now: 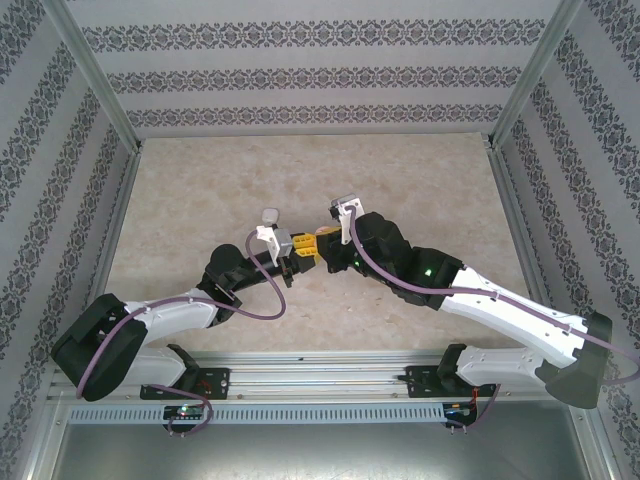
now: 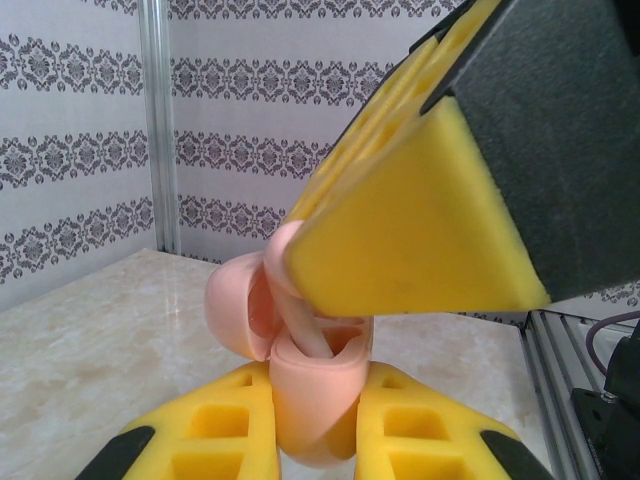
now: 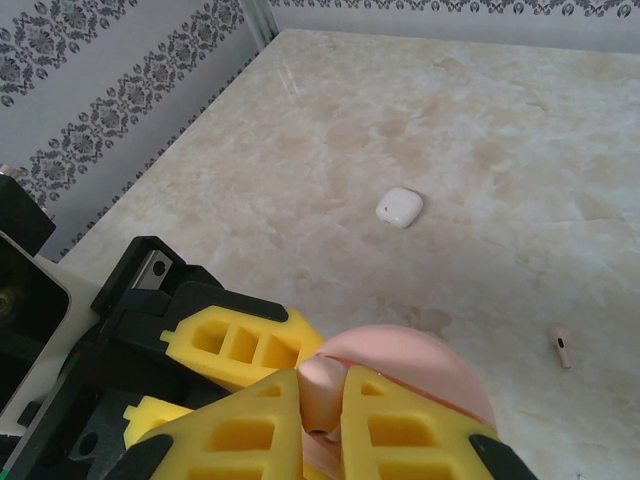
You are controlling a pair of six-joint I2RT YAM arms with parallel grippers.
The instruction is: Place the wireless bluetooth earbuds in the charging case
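We see one glossy pink charging case [image 2: 318, 388], lid swung open, above the middle of the marbled desk [image 3: 480, 150].

Nearest us, the left pincer [image 2: 315, 432] is clamped on the case's body; the right pincer [image 3: 320, 388] is closed on a held earbud [image 3: 318, 376], pale pink, its stem reaching into the case's well; farther out on the desk lies a pink earbud [image 3: 562, 346]; beyond it, well apart, a white charging case; we count two bean-shaped buds and two pincers.
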